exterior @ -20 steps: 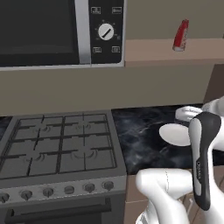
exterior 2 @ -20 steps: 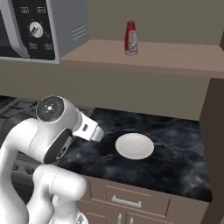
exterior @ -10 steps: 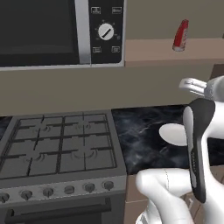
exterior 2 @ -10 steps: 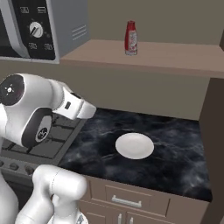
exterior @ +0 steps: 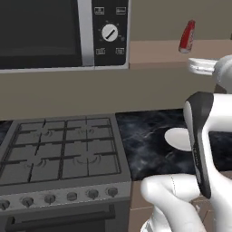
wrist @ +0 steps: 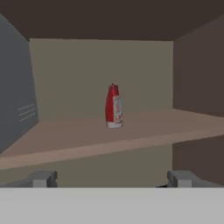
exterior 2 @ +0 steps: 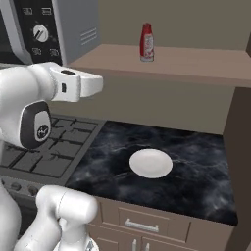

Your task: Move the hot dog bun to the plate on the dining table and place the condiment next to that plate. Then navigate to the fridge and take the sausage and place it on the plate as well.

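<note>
Condiment bottle (wrist: 113, 106) stands upright on the wooden shelf (exterior 2: 196, 63), right of the microwave (exterior: 63, 34), nothing touching it. Gripper (wrist: 111, 179) faces it from in front, fingers spread wide, holding nothing, so pickup isn't started (bun, table plate, sausage all seem left to do). Shelf front edge is open; microwave side and right wall box in the approach. Small white plate (exterior 2: 150, 163) sits on the worktop below.

Arm (exterior 2: 54, 88): rose from low over the black worktop (exterior 2: 196, 171) to shelf (exterior 2: 186, 61) height. Forearm, formerly angled down toward the white plate (exterior 2: 151, 163), levelled out and pointed toward the red bottle (exterior 2: 146, 42).
</note>
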Robot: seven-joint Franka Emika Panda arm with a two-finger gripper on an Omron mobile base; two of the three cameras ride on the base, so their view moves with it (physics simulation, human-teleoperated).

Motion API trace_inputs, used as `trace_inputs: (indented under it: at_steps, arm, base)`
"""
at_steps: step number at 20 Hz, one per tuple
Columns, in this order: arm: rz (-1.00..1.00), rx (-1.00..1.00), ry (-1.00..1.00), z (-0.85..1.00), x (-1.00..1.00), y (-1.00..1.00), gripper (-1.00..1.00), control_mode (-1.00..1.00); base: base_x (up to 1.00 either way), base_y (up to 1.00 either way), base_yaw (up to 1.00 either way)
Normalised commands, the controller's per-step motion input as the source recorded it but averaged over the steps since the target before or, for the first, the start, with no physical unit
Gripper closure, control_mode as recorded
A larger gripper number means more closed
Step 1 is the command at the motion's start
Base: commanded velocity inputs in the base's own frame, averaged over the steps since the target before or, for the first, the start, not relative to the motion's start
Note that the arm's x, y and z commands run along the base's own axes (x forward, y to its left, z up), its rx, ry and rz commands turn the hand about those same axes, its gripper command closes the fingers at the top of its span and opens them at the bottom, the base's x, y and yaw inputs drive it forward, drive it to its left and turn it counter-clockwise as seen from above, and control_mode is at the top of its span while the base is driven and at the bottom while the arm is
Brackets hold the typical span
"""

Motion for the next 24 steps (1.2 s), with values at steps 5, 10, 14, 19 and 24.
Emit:
trace_inputs:
  at_steps: [5, 10, 14, 19, 24]
  arm:
    - [-0.02, -0.07, -0.06, 0.31, 0.05, 0.0, -1.0, -1.0]
    - [0.0, 0.0, 0.02, 0.1, 0.14, 0.01, -1.0, -1.0]
    - [0.0, 0.0, 0.0, 0.18, 0.0, 0.0, -1.0, -1.0]
    - [0.0, 0.0, -0.01, 0.16, 0.08, -0.06, -1.0, -1.0]
    - [0.0, 0.0, 0.0, 0.08, 0.48, 0.0, -1.0, -1.0]
  base:
    - [0.0, 0.0, 0.0]
    - [0.0, 0.0, 0.0]
    - [0.0, 0.0, 0.0]
    - [0.0, 0.0, 0.0]
    - [0.0, 0.0, 0.0]
